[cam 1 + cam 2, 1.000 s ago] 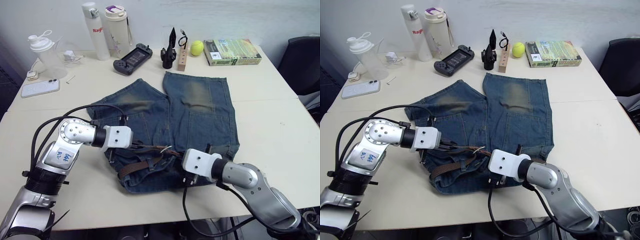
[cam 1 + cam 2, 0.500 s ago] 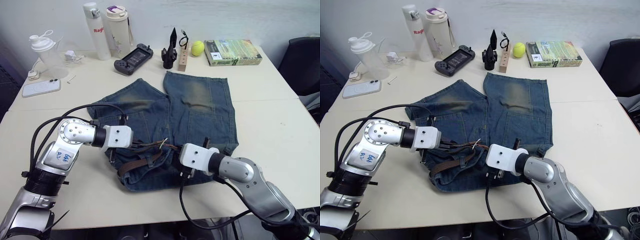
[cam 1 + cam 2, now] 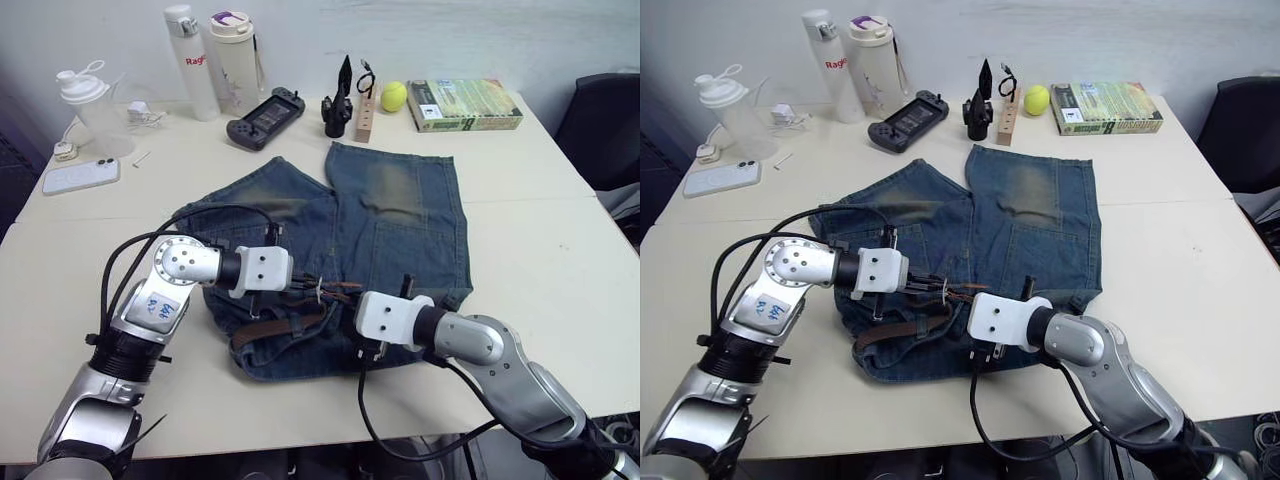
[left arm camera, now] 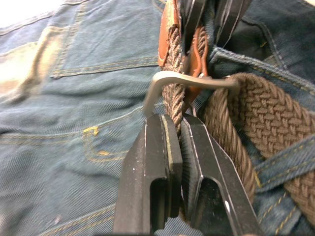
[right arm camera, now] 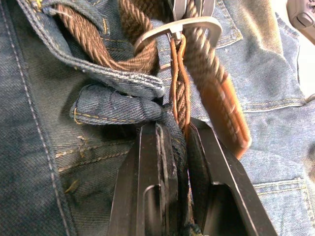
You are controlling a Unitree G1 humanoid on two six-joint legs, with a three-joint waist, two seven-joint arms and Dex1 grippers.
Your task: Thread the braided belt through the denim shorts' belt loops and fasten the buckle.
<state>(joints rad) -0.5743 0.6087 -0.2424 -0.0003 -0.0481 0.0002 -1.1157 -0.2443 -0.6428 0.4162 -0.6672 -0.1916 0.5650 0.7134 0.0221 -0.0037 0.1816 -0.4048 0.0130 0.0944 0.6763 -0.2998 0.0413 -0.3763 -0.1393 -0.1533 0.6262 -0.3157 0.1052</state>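
Left wrist view shows the left gripper (image 4: pixel 178 129) clenched on the braided belt (image 4: pixel 173 101) just beside the buckle (image 4: pixel 189 79). On the denim shorts (image 3: pixel 400 215), at the waistband, the right gripper (image 5: pixel 174 135) grasps the belt's strap.

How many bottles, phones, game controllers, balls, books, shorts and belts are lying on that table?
drink bottles: 3
phone: 1
game controller: 1
yellow ball: 1
book: 1
denim shorts: 1
braided belt: 1
Total: 9
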